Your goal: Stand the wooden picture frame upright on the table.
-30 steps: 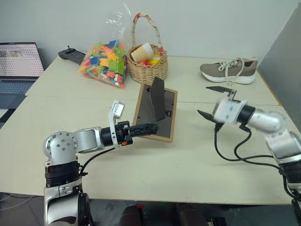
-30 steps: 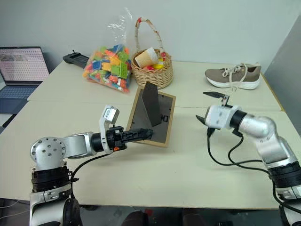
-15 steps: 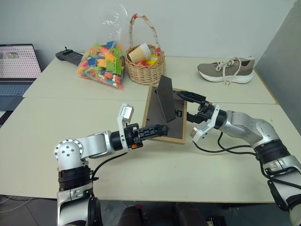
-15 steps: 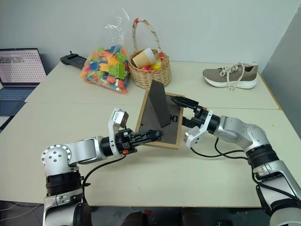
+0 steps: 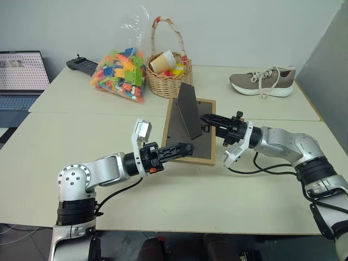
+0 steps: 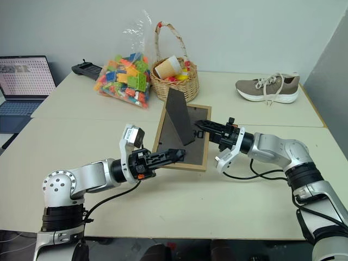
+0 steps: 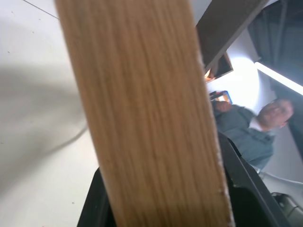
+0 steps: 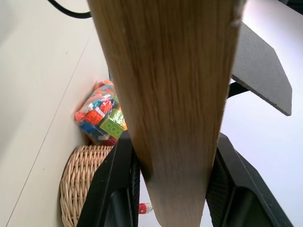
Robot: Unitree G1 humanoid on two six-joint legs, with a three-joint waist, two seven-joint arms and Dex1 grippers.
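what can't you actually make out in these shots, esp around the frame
- The picture side of the wooden picture frame: it faces down toward the table, so the eye views give only its dark back and stand.
- Left gripper and right gripper fingertips: the lower ones are hidden by the frame in the eye views; the wood rail covers them in both wrist views.
- Basket contents: too small and piled to name in the eye views.
- Laptop: cut off by the left edge.

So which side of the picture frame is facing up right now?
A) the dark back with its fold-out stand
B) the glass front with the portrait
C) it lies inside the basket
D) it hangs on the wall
A: the wooden picture frame shows its dark brown back, with the stand sticking up, while the left tool and right tool grip its wooden edges.
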